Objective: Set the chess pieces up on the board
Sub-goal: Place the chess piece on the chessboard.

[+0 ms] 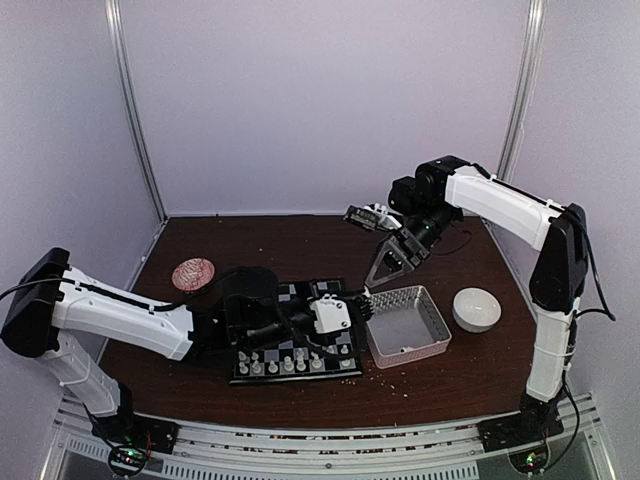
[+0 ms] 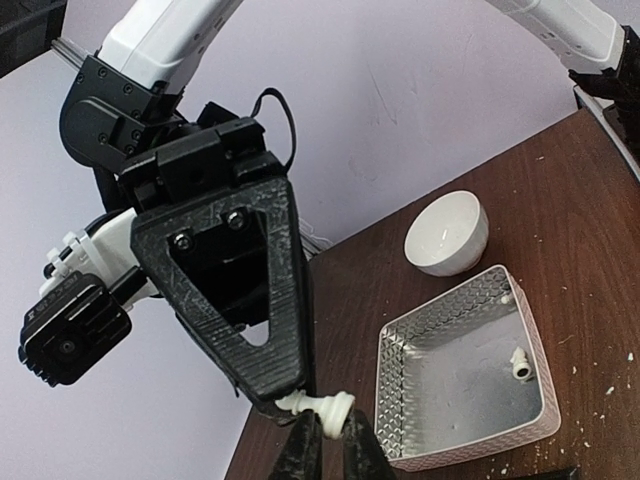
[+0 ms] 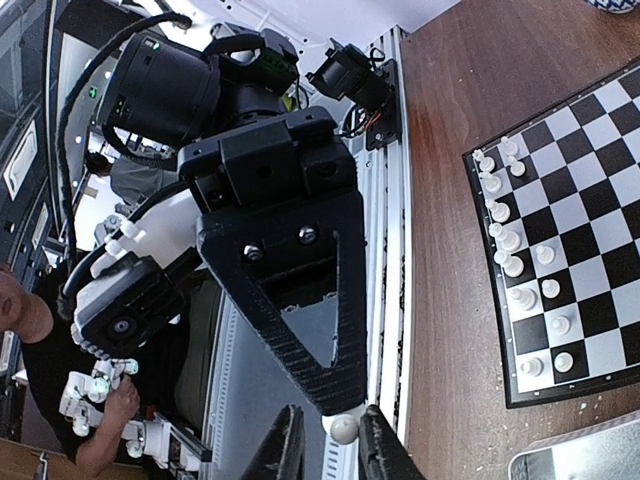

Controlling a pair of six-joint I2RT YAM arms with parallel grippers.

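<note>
I am watching one white chess piece (image 2: 318, 405) hanging sideways in the air near the middle of the tabletop (image 1: 300, 240). My left end effector (image 2: 330, 440) is pinching it, almost fully closed. My right end effector (image 3: 332, 442) is straddling the same piece, fingers narrowly apart; I cannot tell whether they are pressing it. The other chess pieces (image 1: 295, 362) are standing along the near edge of the board (image 3: 590, 200), which is lying mid-tabletop. A patterned tray (image 2: 450, 318) is sitting just right of it, holding a stray piece (image 2: 519, 365). A white bowl (image 1: 477, 308) is resting toward the right edge, a pinkish disc (image 1: 193, 273) toward the left. Pale crumbs (image 1: 398, 386) are dotting the dark brown wood. Plain pale walls are enclosing it, with metal uprights (image 1: 135, 110) at the back corners.
</note>
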